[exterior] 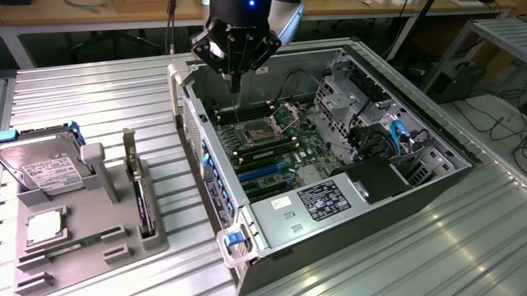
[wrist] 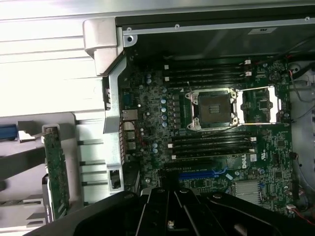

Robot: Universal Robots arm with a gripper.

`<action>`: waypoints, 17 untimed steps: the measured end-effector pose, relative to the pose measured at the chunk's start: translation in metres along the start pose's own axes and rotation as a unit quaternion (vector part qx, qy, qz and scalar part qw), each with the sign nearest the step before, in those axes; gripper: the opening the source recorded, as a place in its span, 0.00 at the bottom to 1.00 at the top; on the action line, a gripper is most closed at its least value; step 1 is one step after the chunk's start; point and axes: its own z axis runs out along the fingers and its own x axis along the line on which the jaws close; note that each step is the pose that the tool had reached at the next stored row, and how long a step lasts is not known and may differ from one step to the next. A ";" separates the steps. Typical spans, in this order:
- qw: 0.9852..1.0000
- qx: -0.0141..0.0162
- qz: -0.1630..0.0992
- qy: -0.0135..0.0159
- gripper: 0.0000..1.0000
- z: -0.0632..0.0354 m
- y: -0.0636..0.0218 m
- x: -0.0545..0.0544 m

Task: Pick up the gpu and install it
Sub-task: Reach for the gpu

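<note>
Nearest, on the exterior view's left, the gpu stands on edge in the grey holder, untouched. Farther off, my gripper hangs above the open computer case, fingers pressed together, empty.

**Open computer case lies under the robot's hand, its main board exposed.**

An empty processor socket sits mid-board, its latch frame flipped open just beside it, with rows of black memory slots on two sides. A blue expansion slot and a finned silver cooler lie near the hand's dark body. Outside the case wall, a green card stands on edge in a grey holder on the ribbed metal worktop.
</note>
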 end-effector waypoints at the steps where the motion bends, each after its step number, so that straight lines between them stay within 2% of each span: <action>1: 1.000 0.000 0.000 0.000 0.11 0.0001 0.0000 0.000; 13: 1.000 0.000 -0.001 0.000 0.11 0.0018 -0.0013 0.011; 17: 1.000 0.000 -0.009 0.000 0.11 0.0021 -0.0016 0.014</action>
